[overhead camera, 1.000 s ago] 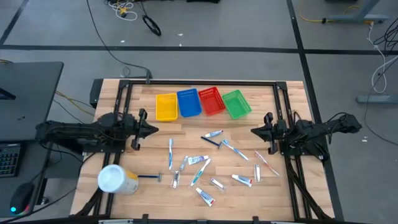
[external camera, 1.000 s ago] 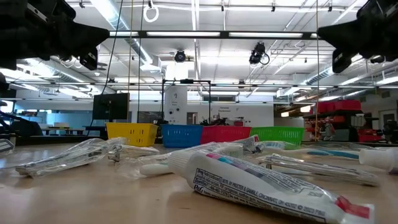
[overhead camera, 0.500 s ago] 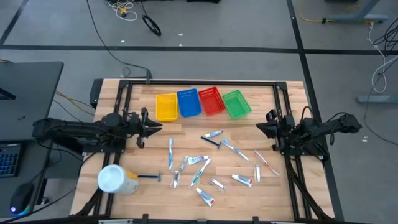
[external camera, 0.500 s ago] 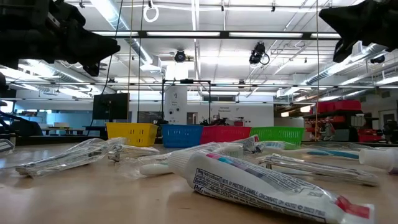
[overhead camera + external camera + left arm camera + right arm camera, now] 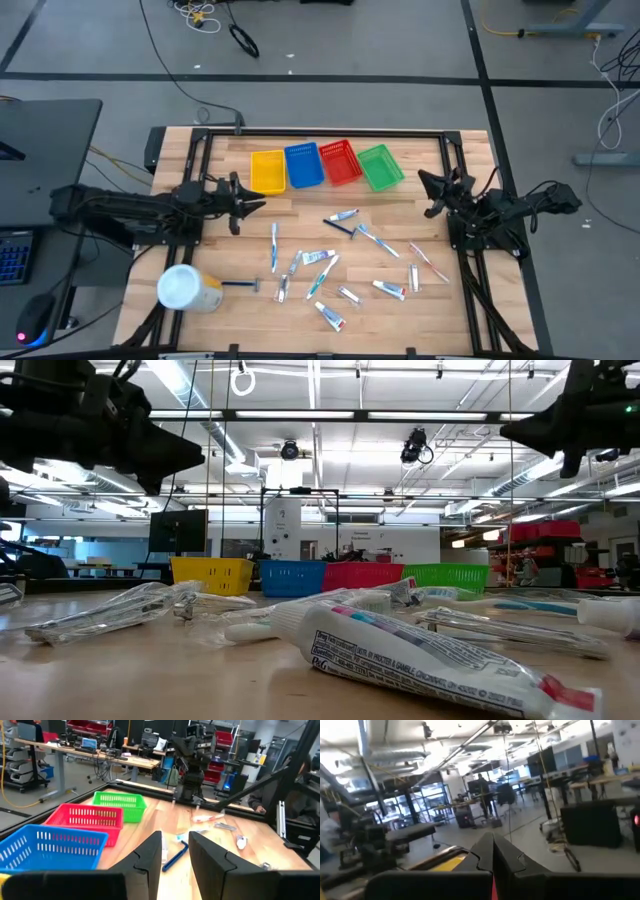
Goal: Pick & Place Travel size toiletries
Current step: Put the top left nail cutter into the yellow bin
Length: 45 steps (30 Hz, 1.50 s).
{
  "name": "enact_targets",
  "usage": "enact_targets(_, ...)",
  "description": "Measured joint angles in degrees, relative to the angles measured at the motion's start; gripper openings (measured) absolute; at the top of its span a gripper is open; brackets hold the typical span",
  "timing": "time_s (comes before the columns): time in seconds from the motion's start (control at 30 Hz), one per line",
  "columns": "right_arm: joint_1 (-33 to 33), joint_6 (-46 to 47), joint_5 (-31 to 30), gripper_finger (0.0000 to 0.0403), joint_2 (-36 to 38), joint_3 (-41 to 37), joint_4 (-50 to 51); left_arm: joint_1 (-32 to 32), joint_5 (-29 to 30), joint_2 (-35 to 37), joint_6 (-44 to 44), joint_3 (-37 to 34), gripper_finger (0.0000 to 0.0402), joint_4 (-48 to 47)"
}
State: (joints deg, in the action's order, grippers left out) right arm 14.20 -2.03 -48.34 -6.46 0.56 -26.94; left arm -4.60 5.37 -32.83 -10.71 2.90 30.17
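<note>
The travel size toiletries (image 5: 330, 262) lie scattered flat on the wooden table from its middle toward the near right: small white tubes, thin toothbrushes, sachets and a dark blue stick (image 5: 339, 228). Seen at table height, a printed white tube (image 5: 420, 660) lies nearest. My left gripper (image 5: 258, 204) hangs above the table's left side, pointing level toward the middle. Its fingers are open in the left wrist view (image 5: 175, 839), with nothing between them. My right gripper (image 5: 424, 181) hangs above the right side, shut and empty (image 5: 492, 840), pointing toward the far left.
Four small baskets stand in a row along the far edge: yellow (image 5: 267, 171), blue (image 5: 304, 165), red (image 5: 341, 162), green (image 5: 380, 166). A big white-and-yellow cylindrical container (image 5: 188, 289) lies at the near left. Bare wood lies between the baskets and the toiletries.
My left gripper has reached a little toward the table's middle and opened its fingers. My right gripper has stayed shut, swung toward the far edge and tipped upward. The toiletries have not moved.
</note>
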Motion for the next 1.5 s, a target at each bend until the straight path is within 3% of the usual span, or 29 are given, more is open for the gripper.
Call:
enact_targets(0.23, -1.43, -2.96, 8.35, 0.0038, -1.67, 0.0, -1.33, 0.02, 0.39, -4.29, 0.93, 3.92, 0.0105, 0.91)
enact_targets(0.53, -6.53, -2.04, 17.32, 0.0132, -10.68, 0.26, -5.09, 2.33, -0.39, -11.56, 4.38, 14.74, 0.0104, -10.84)
enact_targets(0.8, -7.85, -2.79, 22.58, 0.0151, -22.22, 7.26, -4.14, 6.03, 3.58, -13.82, 4.59, 19.97, 0.0114, -18.17)
enact_targets(1.17, -7.87, 0.25, 25.08, 0.0157, -37.61, 11.44, -4.11, 11.85, 5.42, -13.8, 0.42, 21.94, 0.0139, -21.67)
enact_targets(1.5, -8.86, 0.02, 26.02, 0.0214, -44.17, 12.04, -4.69, 17.79, 10.37, -21.74, -7.27, 21.94, 0.014, -22.09)
